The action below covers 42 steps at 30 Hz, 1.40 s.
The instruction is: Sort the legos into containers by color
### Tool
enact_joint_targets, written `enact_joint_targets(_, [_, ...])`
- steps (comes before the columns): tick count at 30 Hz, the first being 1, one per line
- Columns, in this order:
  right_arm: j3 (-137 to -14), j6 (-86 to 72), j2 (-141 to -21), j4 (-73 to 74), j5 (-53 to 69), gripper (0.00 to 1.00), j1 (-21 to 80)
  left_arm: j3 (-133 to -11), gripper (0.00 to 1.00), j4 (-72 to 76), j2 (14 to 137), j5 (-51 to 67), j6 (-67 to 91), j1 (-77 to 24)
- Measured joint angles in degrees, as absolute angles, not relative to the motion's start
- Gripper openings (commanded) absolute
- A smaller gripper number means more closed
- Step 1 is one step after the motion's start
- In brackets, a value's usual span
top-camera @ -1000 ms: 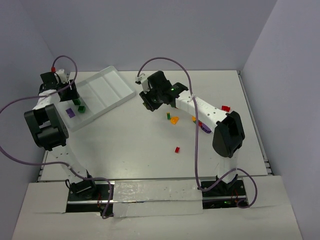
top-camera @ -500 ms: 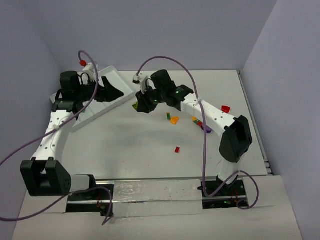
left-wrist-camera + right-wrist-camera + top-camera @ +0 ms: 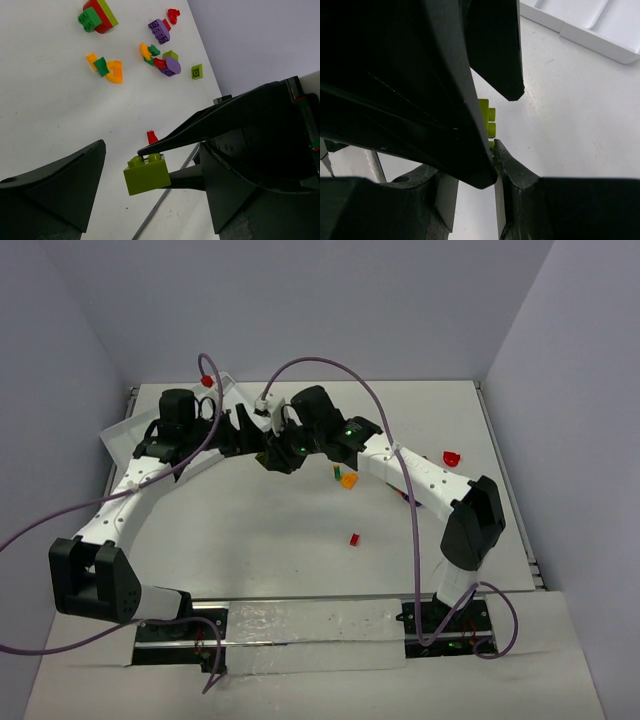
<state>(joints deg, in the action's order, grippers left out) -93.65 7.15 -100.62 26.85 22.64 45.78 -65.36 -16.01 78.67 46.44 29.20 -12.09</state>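
Leftward, right arm (image 3: 402,456) outstretched, jaws pinching lime brick (image 3: 147,175)

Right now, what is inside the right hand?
A lime brick is pinched in the right hand, which reaches between the jaws of the open left hand. The brick's gripped faces are covered.

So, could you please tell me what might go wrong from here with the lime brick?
1. The right fingers hold the lime brick only near their tips, so it may slip and fall to the table when the open left fingers close on it.
2. Both sets of fingers crowd around the brick, so they may knock each other.
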Motion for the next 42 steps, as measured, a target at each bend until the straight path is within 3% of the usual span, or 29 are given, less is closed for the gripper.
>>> enact_joint_targets(5, [-93.73, 7.16, -100.62, 27.05, 21.44, 0.0, 45.89, -65.36, 0.75, -16.3, 78.77, 46.06, 28.72, -12.63])
enact_joint_targets(14, [-93.73, 7.14, -100.62, 27.53, 18.4, 0.0, 46.11, -64.56, 0.71, -16.62, 79.29, 45.61, 27.9, -12.67])
enact_joint_targets(20, [-93.73, 7.07, -100.62, 27.73, 16.86, 0.0, 46.26, -63.39, 0.55, -16.7, 79.29, 45.25, 27.62, -12.67])
enact_joint_targets(21, [-93.73, 7.05, -100.62, 27.74, 16.67, 0.0, 46.26, -63.26, 0.48, -16.73, 79.29, 45.31, 27.69, -12.67])
enact_joint_targets(23, [-93.69, 7.04, -100.62, 27.82, 16.25, 0.12, 46.37, -63.24, 0.33, -16.57, 79.29, 45.77, 27.72, -12.8])
enact_joint_targets(25, [-93.63, 7.03, -100.62, 28.03, 15.73, 0.4, 46.5, -63.24, 0.2, -16.46, 79.3, 46.04, 27.92, -13.02])
enact_joint_targets(26, [-93.61, 7.03, -100.62, 28.08, 15.63, 0.6, 46.54, -63.26, 0.11, -16.46, 79.37, 46.01, 27.93, -13.06])
enact_joint_targets(29, [-93.6, 6.98, -100.51, 27.42, 15.13, 0.96, 46.44, -63.92, 0.0, -17.56, 80.63, 45.68, 26.7, -12.8])
enact_joint_targets(35, [-93.03, 6.83, -99.1, 26.48, 14.96, 1.0, 44.26, -70.72, 0.0, -18.81, 89.25, 40.95, 23.7, -8.17])
enact_joint_targets(42, [-88.71, 6.42, -95.9, 26.63, 16.14, 1.0, 36.85, -81.43, 0.0, -13.57, 101.8, 24.78, 18.71, -4.78])
